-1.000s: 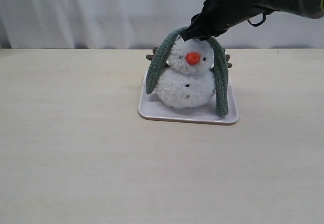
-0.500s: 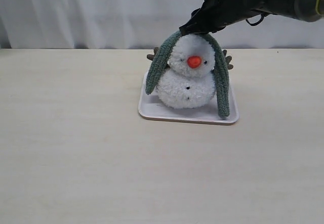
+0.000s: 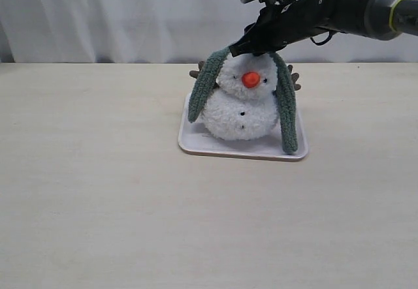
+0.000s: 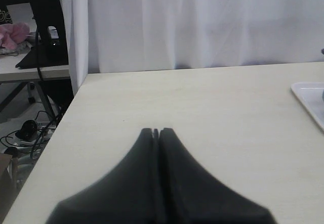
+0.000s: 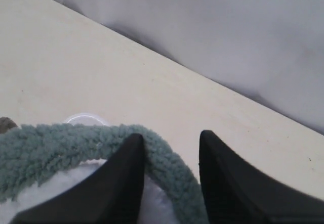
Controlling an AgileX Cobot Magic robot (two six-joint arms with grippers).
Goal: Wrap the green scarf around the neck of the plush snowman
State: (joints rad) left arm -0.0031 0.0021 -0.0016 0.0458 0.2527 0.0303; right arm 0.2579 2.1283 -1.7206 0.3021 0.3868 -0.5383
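The plush snowman [image 3: 238,109] sits upright in a pale tray [image 3: 196,144]. Draped over the top of its head, the green scarf [image 3: 285,106] hangs down both sides, and its right end reaches the tray. My right gripper [image 3: 243,46] hovers at the crown of the head. In the right wrist view this gripper [image 5: 169,135] is open, and the scarf [image 5: 61,148] runs loosely between its fingers over the white plush [image 5: 61,188]. The neck is bare. My left gripper [image 4: 157,131] is shut on nothing, well above the table, and does not show in the exterior view.
Brown twig arms [image 3: 194,74] stick out behind the snowman. A white curtain [image 3: 130,15] backs the table. The tray's corner [image 4: 309,95] shows in the left wrist view, along with the table's side edge [image 4: 61,128] and clutter beyond it.
My right arm has shifted a little at the snowman's head. The scarf stays draped over the head, its right end hanging slightly lower.
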